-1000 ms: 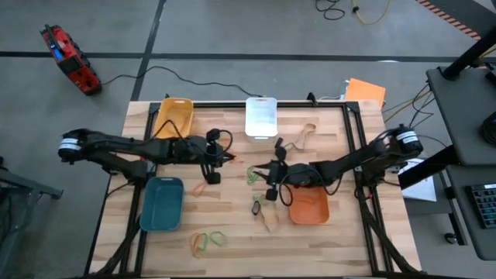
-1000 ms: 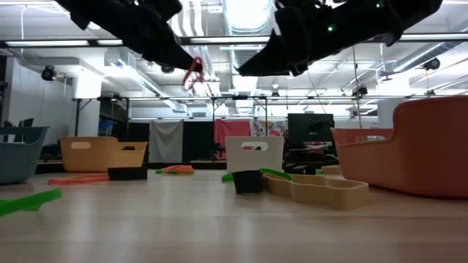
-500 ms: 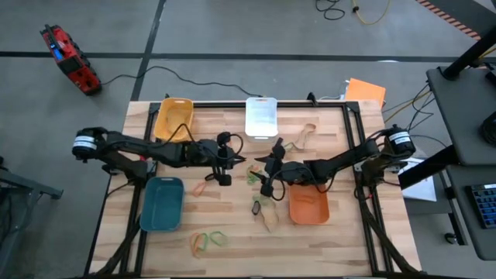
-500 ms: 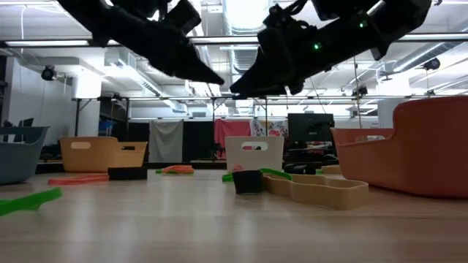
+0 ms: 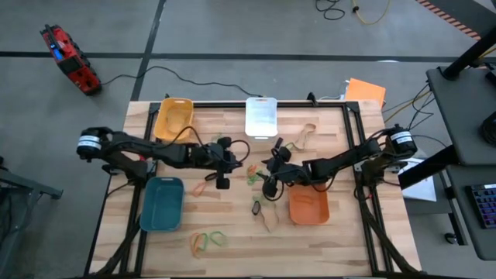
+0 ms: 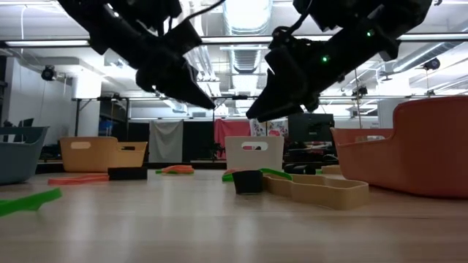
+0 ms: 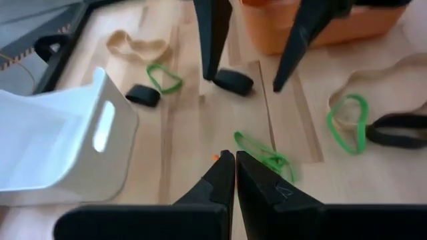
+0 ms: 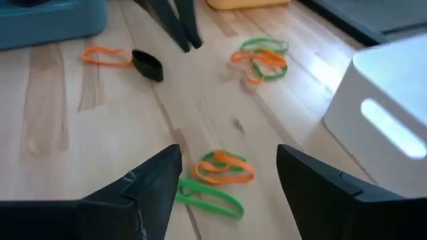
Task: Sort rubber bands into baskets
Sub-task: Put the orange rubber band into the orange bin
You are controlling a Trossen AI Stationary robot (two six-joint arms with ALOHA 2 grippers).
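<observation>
Rubber bands (image 5: 208, 242) litter wooden table (image 5: 341, 236); lit workshop behind.

A pale wooden plank table (image 5: 333, 240) is showing light grain lines. On it are sitting four small rounded plastic baskets — a mustard-yellow one (image 5: 173, 118), a white one (image 5: 261, 117), a teal-blue one (image 5: 161, 204) and an orange one (image 5: 309, 208). Thin rubber bands are lying scattered — bright green (image 7: 348, 123), orange (image 8: 105, 56), tan (image 7: 137, 47) and black (image 7: 233, 81). One green and orange tangle (image 8: 215, 175) is lying together. Both arms' grippers are looking dark, nearly black.
</observation>
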